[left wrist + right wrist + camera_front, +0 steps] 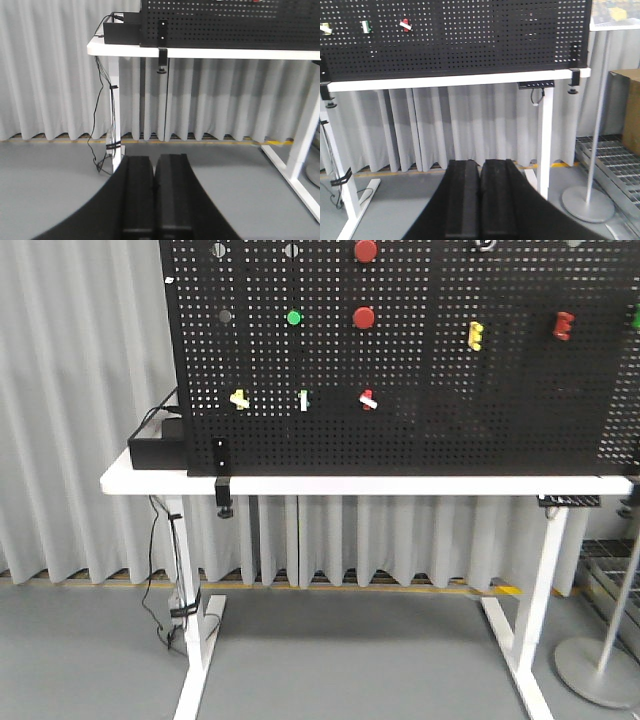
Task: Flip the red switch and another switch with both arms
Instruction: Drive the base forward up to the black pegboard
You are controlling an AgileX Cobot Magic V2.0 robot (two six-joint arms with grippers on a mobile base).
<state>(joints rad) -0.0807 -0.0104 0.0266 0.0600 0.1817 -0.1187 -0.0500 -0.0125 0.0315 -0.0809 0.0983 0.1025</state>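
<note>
two grippers: left gripper [155,197] and right gripper [480,197], each with its black fingers pressed together on nothing, low and well apart from the table
floor [350,660]: grey, bare under the legs
table [400,483]: white top on white legs
pegboard [450,410]: black, standing upright on the tabletop
red switch [368,399]: small, white-tipped, in the board's lowest row, right of a green switch [303,400] and a yellow switch [239,398]
curtain [80,390]: grey folds behind everything

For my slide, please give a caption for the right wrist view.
Shut right gripper faces the black pegboard, with the red switch at its upper left.
</note>
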